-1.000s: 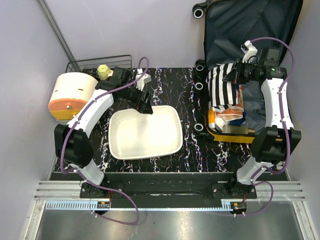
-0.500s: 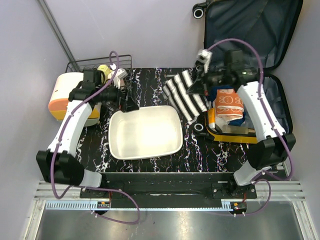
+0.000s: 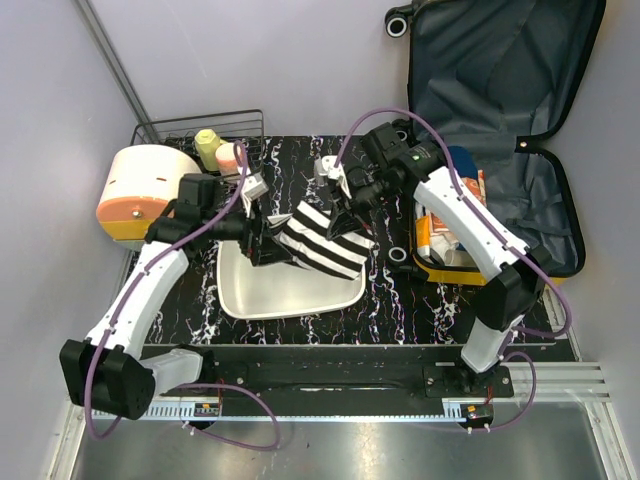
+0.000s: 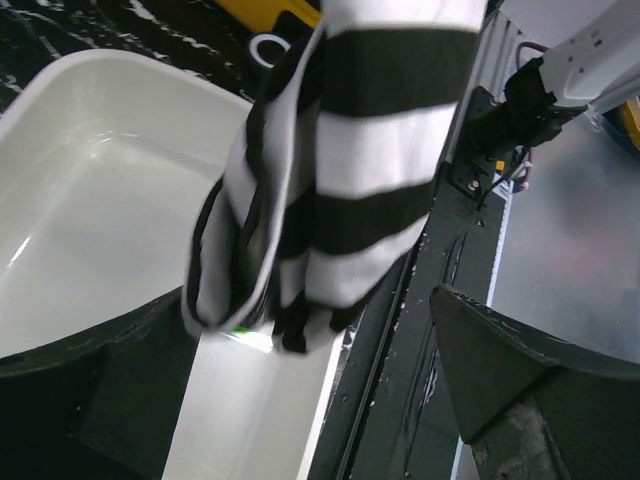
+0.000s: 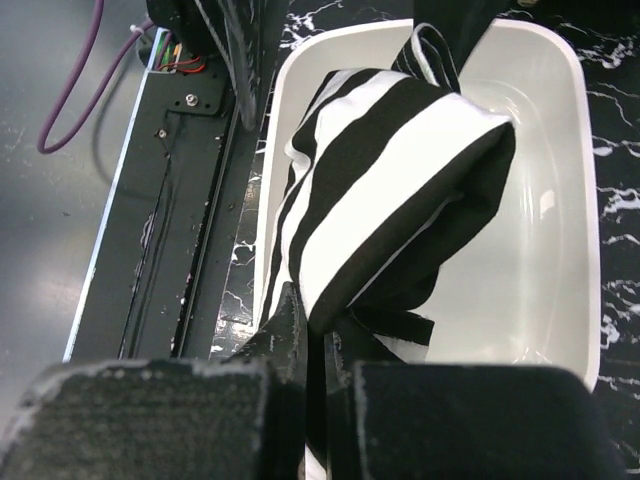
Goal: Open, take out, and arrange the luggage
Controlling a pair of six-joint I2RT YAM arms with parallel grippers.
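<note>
The yellow luggage lies open at the right, its dark-lined lid leaning on the back wall. My right gripper is shut on a black-and-white striped cloth and holds it hanging over the white tray. My left gripper is open at the cloth's left side. The cloth hangs just in front of its spread fingers, and I cannot tell whether it touches them.
Orange-and-white folded items and a blue one lie in the luggage. A cream-and-orange round container sits at the left. Behind it a wire basket holds small bottles. Black marbled tabletop surrounds the tray.
My right arm carried the striped cloth from the luggage leftward to above the tray. My left arm swung from the back left to the cloth, its jaws opening wider.
</note>
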